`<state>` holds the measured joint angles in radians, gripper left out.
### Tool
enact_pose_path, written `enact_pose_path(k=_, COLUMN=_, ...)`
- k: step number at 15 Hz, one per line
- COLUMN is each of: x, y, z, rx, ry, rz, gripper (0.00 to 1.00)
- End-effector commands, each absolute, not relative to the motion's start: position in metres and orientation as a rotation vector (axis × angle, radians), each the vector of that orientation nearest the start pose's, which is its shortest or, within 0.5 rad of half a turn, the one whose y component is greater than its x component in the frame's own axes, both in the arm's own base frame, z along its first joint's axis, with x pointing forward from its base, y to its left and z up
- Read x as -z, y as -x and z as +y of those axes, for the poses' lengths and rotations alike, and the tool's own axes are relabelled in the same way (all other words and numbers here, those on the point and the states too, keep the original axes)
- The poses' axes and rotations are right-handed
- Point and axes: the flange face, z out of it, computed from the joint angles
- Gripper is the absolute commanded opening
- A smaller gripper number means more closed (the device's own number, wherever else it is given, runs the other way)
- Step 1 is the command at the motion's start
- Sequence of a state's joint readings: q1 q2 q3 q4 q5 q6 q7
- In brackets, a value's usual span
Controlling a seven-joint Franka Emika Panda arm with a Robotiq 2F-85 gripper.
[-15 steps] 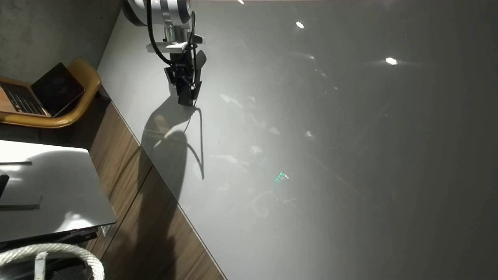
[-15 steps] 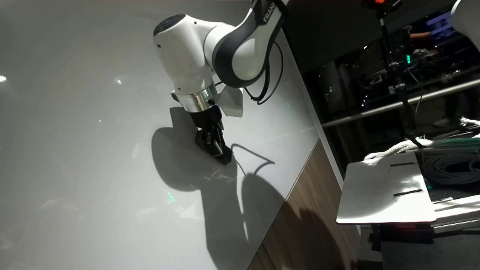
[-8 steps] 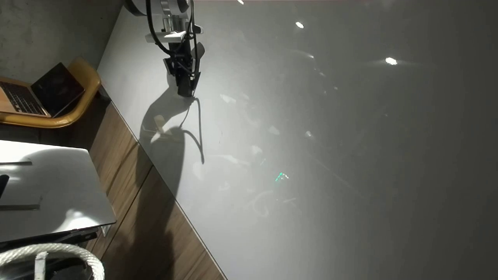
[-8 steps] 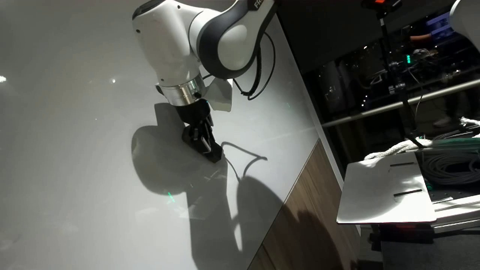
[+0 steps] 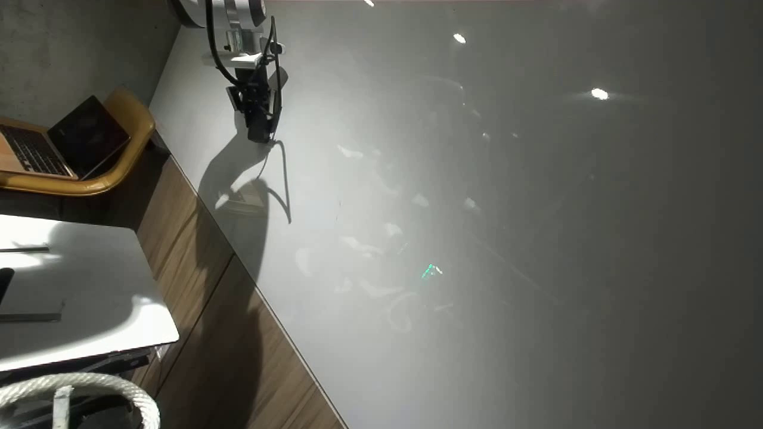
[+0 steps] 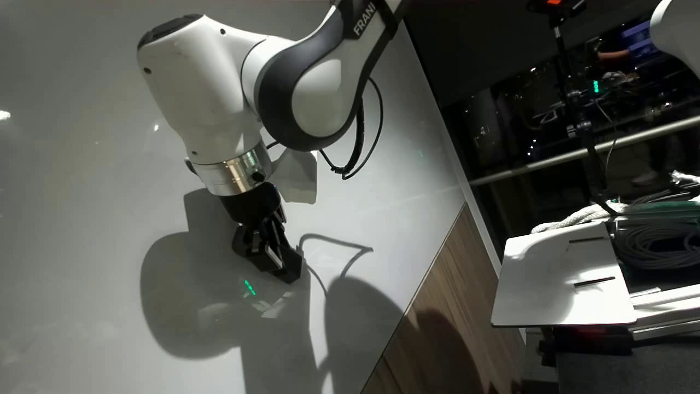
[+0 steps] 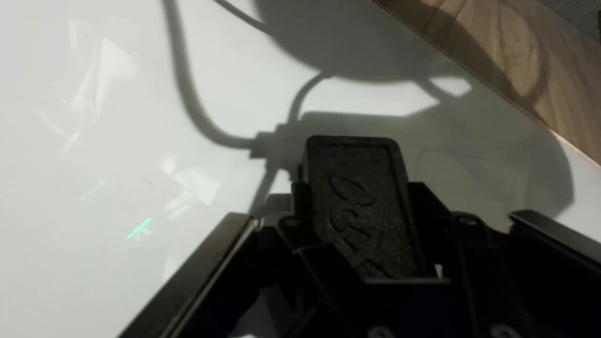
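In an exterior view, left of the white board [image 5: 506,238], an open laptop [image 5: 83,136] sits on a yellow chair [image 5: 138,119]; brown wood [image 5: 167,232] borders the board's left edge. Farther right, near that edge, the gripper [image 7: 359,192] grasps a black eraser [image 7: 361,211]; whether the eraser touches the board cannot be told.

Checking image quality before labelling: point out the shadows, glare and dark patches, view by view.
Both exterior views: pinpoint glare on the glossy white surface, broad shadow of the white-and-black robot arm across the brown wood-grain panel; wrist view: black fingers sunk in near-black around a black rectangular block.
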<state>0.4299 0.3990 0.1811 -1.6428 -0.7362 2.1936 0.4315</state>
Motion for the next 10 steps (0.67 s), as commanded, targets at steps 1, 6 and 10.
enact_pose_path(k=1, x=-0.392, y=-0.597, z=0.369, rx=0.718, ry=3.319, rz=-0.988, gripper=0.3)
enact_pose_path(k=6, x=-0.338, y=-0.565, z=0.353, rx=0.335, ry=3.371, rz=-0.956, gripper=0.3)
enact_pose_path(k=10, x=-0.33, y=-0.538, z=0.31, rx=-0.111, ry=3.385, rz=-0.848, gripper=0.3)
